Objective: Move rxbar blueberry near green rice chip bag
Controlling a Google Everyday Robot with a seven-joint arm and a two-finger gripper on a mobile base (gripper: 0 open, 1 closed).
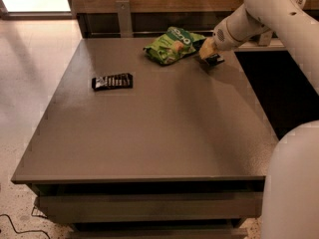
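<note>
The green rice chip bag (172, 45) lies at the far edge of the table, right of middle. My gripper (209, 54) hangs just to the right of the bag, low over the table. It is letting go of a small dark bar, the rxbar blueberry (215, 60), which sticks out under the pale fingers (206, 48) and sits close above the table top. The bar is right beside the bag's right end.
A black bar wrapper with white lettering (112, 81) lies on the left part of the grey table (159, 133). A wooden wall with a metal bracket (124, 16) runs behind the table. My white arm (279, 14) reaches in from the right.
</note>
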